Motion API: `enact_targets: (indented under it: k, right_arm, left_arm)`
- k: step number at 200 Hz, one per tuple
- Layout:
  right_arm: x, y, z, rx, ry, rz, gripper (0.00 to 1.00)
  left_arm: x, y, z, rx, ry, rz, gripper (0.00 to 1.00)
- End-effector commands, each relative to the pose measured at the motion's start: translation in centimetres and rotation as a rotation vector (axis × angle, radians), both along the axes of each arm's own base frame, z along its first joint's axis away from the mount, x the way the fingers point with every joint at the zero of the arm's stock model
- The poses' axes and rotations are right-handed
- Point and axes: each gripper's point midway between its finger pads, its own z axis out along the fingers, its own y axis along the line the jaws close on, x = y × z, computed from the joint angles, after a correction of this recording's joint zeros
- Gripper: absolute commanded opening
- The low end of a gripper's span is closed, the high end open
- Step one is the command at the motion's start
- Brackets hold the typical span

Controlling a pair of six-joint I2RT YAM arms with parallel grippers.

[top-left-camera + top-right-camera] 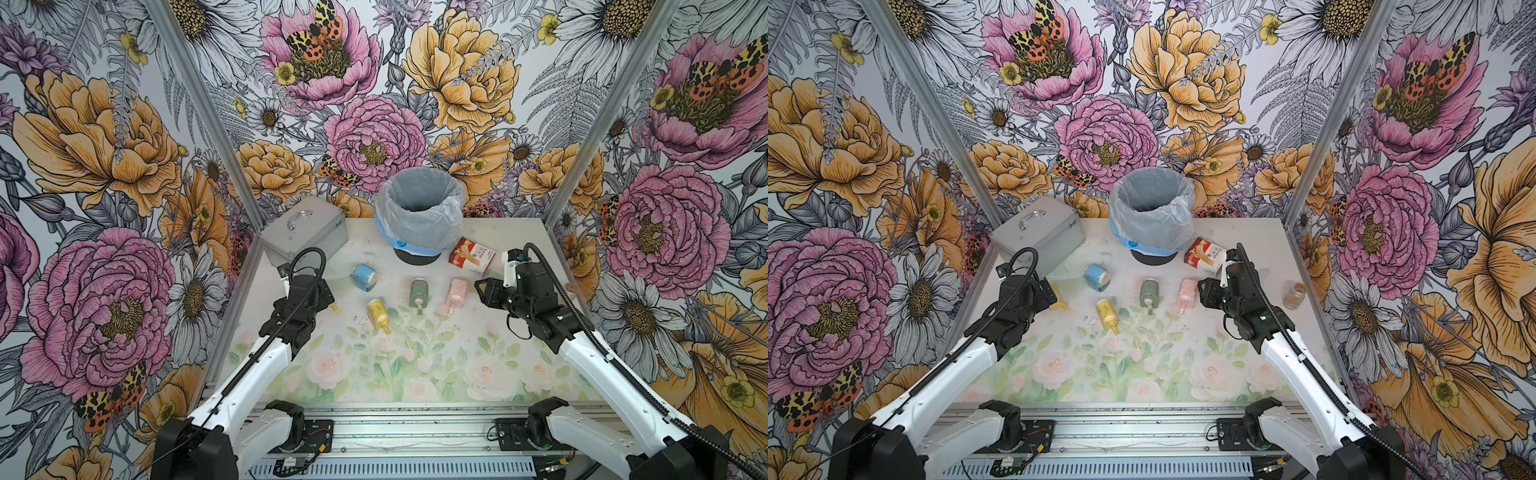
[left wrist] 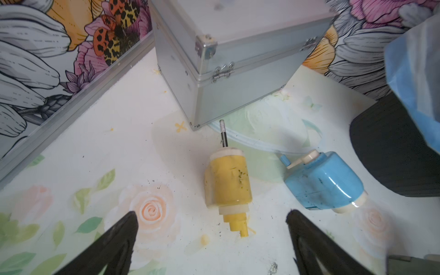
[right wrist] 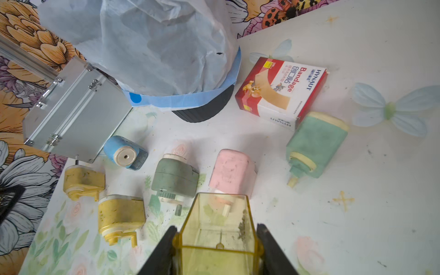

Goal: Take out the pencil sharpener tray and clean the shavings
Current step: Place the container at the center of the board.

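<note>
Right gripper [image 3: 216, 229] clamped on the clear yellow tray [image 3: 214, 214], shavings [image 3: 244, 228] clinging inside; the lined bin [image 3: 166, 59] stands ahead of it, beyond the pink sharpener [image 3: 232, 171]. Left gripper [image 2: 211, 214] spread wide, empty, over the yellow sharpener [image 2: 227, 181].

A transparent yellow plastic tray [image 3: 215, 228] is flecked with dark brownish shavings [image 3: 243, 229]. A yellow plastic sharpener [image 2: 227, 183] is smudged with dark specks, and a glossy blue plastic sharpener [image 2: 321, 181] is capped in cream. A cardboard bandage box [image 3: 281, 90] is printed red, white and tan. The white tabletop [image 1: 415, 365] is patterned with pale pink roses and green leaves
</note>
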Motion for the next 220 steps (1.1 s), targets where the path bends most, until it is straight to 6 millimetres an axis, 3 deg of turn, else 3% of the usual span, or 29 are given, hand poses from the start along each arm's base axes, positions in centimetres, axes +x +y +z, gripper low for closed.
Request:
enact_targets:
  k: [1,65,110,144,220]
  right_arm:
    - [-0.5,-1.3,-0.4,-0.059,-0.026,-0.061,0.14]
    - [-2.9,-3.9,-1.8,-0.086,-0.108,-0.183,0.13]
    - [-3.9,-4.9,-5.1,-0.102,-0.079,-0.239,0.13]
    - [-4.2,-5.8,-7.0,-0.093,-0.077,-0.305,0.13]
    - [-3.9,-7.1,-8.9,-0.091,-0.115,-0.391,0.13]
  left_arm:
    - [-0.6,-0.2,1.0,0.047,-0.031,-0.03,0.99]
    - [-1.0,-1.4,2.0,-0.005,-0.119,-0.095,0.99]
    - [-0.5,-2.8,2.8,-0.059,-0.186,-0.153,0.99]
    - [0.0,-3.4,2.9,-0.071,-0.188,-0.171,0.99]
    - [1.1,-5.4,3.0,-0.151,-0.212,-0.241,0.99]
